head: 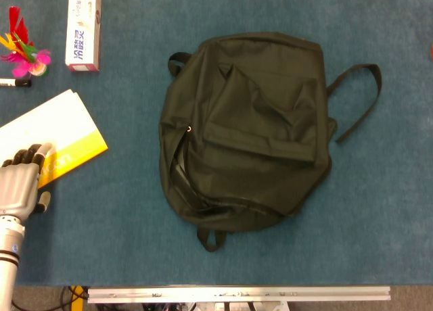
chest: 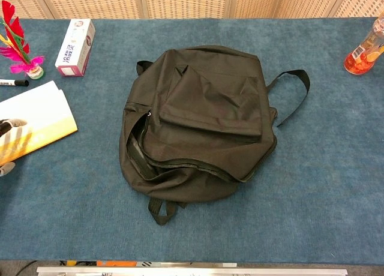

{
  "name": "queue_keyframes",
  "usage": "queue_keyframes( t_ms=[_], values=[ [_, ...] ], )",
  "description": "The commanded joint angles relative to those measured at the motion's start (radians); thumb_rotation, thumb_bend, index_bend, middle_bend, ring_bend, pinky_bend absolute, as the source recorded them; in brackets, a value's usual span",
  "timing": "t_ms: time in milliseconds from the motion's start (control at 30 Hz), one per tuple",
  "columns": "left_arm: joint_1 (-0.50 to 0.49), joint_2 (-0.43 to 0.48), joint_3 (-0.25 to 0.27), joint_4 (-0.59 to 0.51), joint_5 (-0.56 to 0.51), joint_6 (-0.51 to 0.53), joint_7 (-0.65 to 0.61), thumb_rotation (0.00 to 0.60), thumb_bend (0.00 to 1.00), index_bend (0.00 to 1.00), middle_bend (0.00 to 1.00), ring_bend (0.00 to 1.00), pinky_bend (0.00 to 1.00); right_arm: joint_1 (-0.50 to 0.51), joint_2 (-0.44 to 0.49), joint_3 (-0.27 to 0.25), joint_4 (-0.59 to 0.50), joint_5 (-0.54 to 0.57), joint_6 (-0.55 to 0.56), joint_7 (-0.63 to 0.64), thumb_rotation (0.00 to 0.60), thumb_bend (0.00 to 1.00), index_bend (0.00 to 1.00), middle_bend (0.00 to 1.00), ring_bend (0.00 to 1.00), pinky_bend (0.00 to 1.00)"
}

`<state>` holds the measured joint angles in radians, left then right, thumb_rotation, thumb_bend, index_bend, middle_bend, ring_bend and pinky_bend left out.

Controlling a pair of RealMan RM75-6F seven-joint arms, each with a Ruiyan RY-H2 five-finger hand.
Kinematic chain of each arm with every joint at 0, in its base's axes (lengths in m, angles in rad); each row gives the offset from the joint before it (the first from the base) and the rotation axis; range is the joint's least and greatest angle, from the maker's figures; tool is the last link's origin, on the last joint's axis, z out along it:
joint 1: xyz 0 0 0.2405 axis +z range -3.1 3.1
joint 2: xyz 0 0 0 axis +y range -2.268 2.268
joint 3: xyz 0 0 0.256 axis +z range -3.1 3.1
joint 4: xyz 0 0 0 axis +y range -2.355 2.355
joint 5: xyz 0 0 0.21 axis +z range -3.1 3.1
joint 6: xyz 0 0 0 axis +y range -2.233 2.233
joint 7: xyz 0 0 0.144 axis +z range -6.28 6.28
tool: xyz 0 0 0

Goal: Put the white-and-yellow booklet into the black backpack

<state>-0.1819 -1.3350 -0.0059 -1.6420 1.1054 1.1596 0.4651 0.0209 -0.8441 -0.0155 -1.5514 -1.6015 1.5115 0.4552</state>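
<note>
A blue table (head: 101,209) is holding everything. The big black backpack (head: 247,125) is lying flat in the middle, with its side zipper gaping open and one strap (head: 358,94) curling out to the side. The white-and-yellow booklet (head: 57,138) is lying well apart from the bag, near the table's edge. The left hand (head: 19,182) is resting its fingertips on the booklet's yellow end; I cannot tell if it is gripping it. A toothpaste box (head: 83,28) is lying beyond the booklet, and a bright feather toy (head: 24,51) and a black marker (head: 13,83) are sitting in the corner. An orange bottle (chest: 365,48) is standing at the far side.
</note>
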Motion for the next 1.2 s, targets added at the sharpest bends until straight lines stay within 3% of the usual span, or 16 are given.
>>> queue_keyframes(
  t_ms=[33, 867, 1200],
  values=[
    [-0.011, -0.013, 0.001, 0.004, -0.023, -0.011, 0.019, 0.600, 0.31, 0.08, 0.10, 0.13, 0.25, -0.001, -0.002, 0.000, 0.004, 0.002, 0.000, 0.003, 0.600, 0.07, 0.29, 0.35, 0.20, 0.38],
    [-0.069, -0.076, -0.015, 0.065, -0.124, -0.016, 0.079, 0.600, 0.31, 0.06, 0.12, 0.13, 0.25, -0.022, 0.004, -0.005, 0.023, 0.015, 0.010, 0.030, 0.600, 0.07, 0.29, 0.35, 0.20, 0.38],
    [-0.080, -0.093, -0.031, 0.096, -0.145, -0.005, 0.068, 0.600, 0.31, 0.10, 0.17, 0.16, 0.25, -0.028, 0.006, -0.008, 0.024, 0.018, 0.008, 0.032, 0.600, 0.07, 0.29, 0.35, 0.20, 0.38]
  ],
)
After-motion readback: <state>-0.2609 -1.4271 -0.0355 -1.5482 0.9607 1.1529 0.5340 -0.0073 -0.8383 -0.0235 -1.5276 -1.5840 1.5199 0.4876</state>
